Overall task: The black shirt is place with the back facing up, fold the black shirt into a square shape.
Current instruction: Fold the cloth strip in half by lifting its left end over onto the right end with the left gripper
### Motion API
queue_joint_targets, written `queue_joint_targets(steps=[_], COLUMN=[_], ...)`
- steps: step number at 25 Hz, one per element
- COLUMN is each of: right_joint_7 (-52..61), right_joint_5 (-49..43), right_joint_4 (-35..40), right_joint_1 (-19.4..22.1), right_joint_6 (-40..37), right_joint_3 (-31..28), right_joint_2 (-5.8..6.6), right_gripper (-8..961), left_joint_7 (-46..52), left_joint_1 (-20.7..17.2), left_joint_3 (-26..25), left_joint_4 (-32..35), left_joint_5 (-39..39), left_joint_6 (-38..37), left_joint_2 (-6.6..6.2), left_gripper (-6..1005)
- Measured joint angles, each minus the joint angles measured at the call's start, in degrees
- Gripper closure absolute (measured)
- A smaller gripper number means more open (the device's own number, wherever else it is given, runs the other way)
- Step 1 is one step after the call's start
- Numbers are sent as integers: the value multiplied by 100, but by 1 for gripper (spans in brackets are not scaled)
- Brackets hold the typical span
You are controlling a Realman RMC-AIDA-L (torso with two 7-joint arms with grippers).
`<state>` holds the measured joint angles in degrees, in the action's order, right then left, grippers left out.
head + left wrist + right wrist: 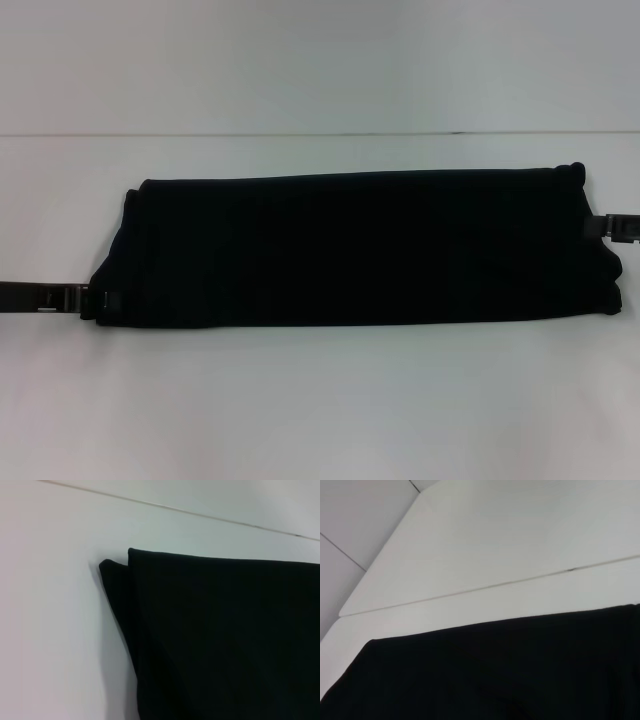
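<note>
Your left gripper [98, 299] sits at the shirt's [350, 250] near left corner, low on the worktop [320, 400], its tip against the fabric; you cannot tell whether it is clenched on the cloth. Your right gripper [598, 226] meets the shirt's right end, and there too you cannot tell its hold. The shirt lies folded into a long band across the middle of the worktop, plain black side up. At its left end a lower layer pokes out past the upper one.
</note>
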<state>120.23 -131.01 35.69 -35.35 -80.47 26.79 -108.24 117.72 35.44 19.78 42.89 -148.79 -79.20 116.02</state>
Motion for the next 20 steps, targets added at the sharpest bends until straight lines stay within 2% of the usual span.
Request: queue_joint_targets(steps=[4, 9, 15, 20], right_joint_7=[117, 393, 482, 451], right_joint_5=[-202, -571, -730, -735], right_joint_4=[-1, -1, -95, -404], right_joint_1=[11, 12, 31, -70], right_joint_6=[-96, -164, -103, 234], right_joint_3=[3, 3, 2, 41], right_joint_2=[61, 142, 153, 135], right_gripper=[210, 210, 210, 210], left_joint_7=[13, 26, 0, -2], left_joint_1=[29, 41, 42, 43], left_joint_3=[0, 0, 0, 0], left_joint_4=[0, 28, 1, -1], left_joint_5=[-45, -74, -84, -85], left_joint_6=[8, -24, 6, 10], left_joint_2=[-5, -18, -18, -18], left_gripper=[648, 877, 999, 999])
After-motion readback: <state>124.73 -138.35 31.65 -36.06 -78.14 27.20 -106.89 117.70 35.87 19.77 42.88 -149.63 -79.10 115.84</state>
